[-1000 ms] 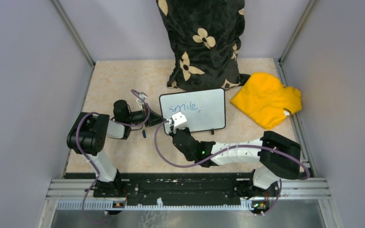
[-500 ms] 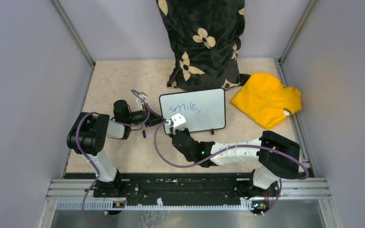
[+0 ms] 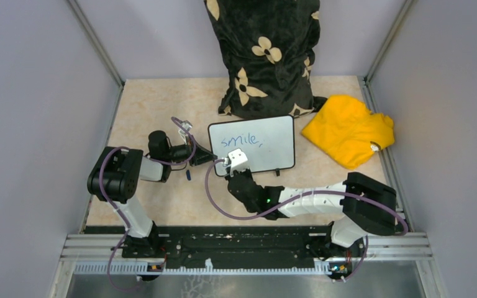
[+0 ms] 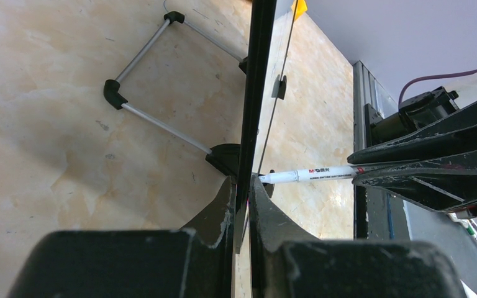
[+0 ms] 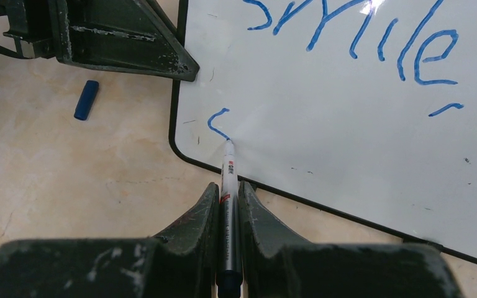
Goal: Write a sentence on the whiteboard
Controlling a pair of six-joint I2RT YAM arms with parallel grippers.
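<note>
Currently: whiteboard (image 3: 273, 149) sits mid-surface (image 3: 161, 105), propped on its wire stand (image 4: 155, 81), just in front of the black floral pillow (image 3: 264, 56), with the yellow cloth (image 3: 348, 129) off to its right. Left pincer (image 4: 242, 186) is clamped on the board's left edge (frame pinched between both fingers). Right pincer (image 5: 228, 186) is closed on a white marker (image 5: 228, 162), tip touching the board low on the left, at the end of a short blue hook stroke (image 5: 217, 123). Sentence (image 3: 241, 140) reads "smile," on the top line. Blue cap (image 5: 86, 100) lies on the surface, left of the board.
</note>
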